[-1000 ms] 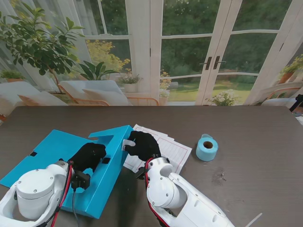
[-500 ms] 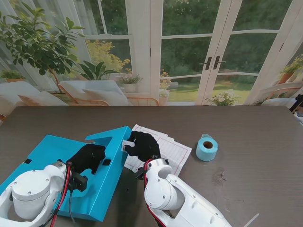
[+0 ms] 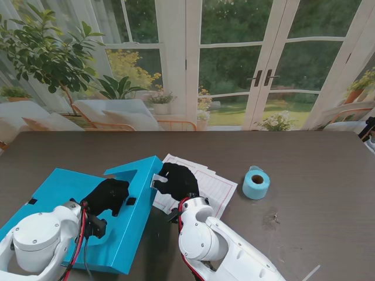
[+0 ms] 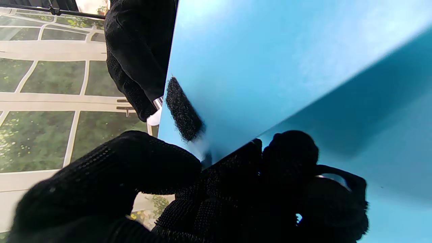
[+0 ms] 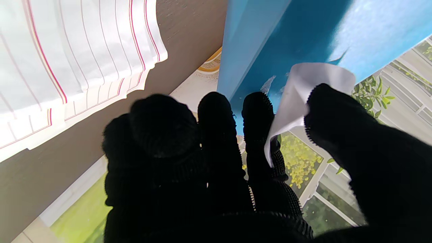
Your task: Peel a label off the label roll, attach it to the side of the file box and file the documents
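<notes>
File box (image 3: 88, 205): bright blue, unfolded flat, one side panel raised at a tilt; a black fastener patch (image 4: 183, 114) is seen near that panel's edge. Label (image 5: 305, 91): small, white, curled, held against the box's raised side. Documents (image 3: 202, 186): white ruled sheets with red lines, fanned flat, just right of the box. Label roll (image 3: 256, 182): light blue, standing upright, farther right of the box, apart from the sheets.

Dark wood-grain tabletop (image 3: 316, 158) fills the foreground. Directly behind its far edge: white-framed glass doors (image 3: 266, 64) with dark lever handles (image 3: 262, 77), daylight, green garden beyond. Left of the doors: leafy potted plant (image 3: 44, 50); beneath it, pale cushioned chairs (image 3: 117, 114) just behind the tabletop.
</notes>
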